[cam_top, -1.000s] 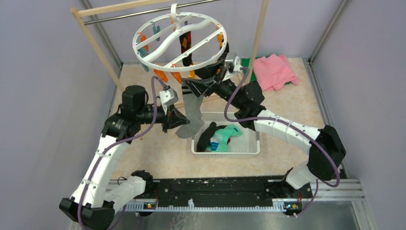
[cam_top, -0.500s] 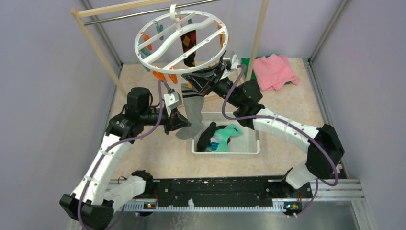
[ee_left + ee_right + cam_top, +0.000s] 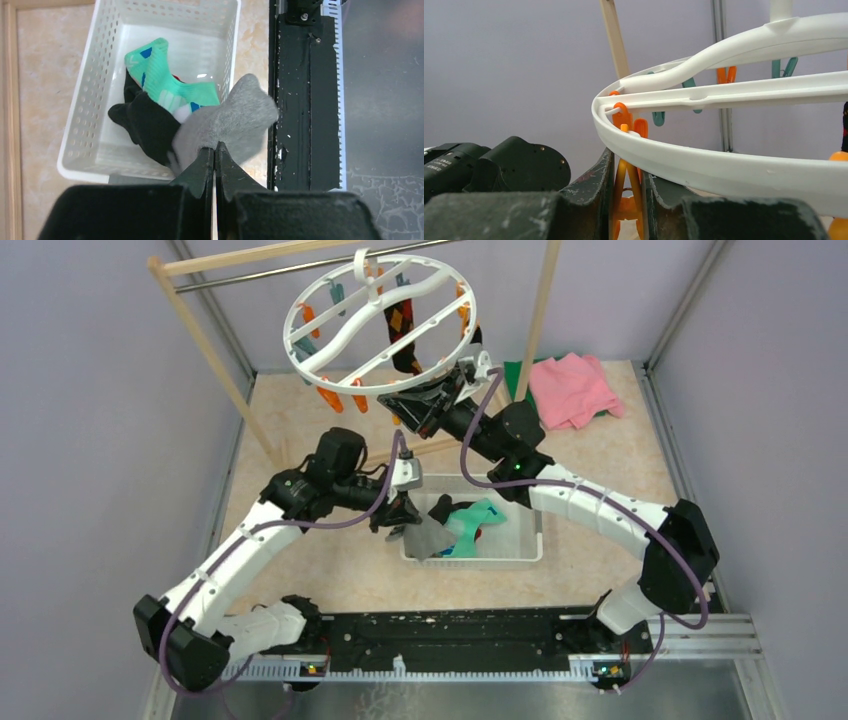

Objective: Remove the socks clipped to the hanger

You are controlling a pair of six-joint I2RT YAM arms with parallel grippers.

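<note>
Top external: a grey sock is clamped by the left end effector, an orange clip by the right end effector.

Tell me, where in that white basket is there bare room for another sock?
The white slotted plastic basket is bare at its right end, between its walls and the teal sock. Nearer the left gripper it is crowded: black sock, grey sock held there.

beige marbled table: white slotted basket centre; pink cloth beside green cloth, far right.
</note>
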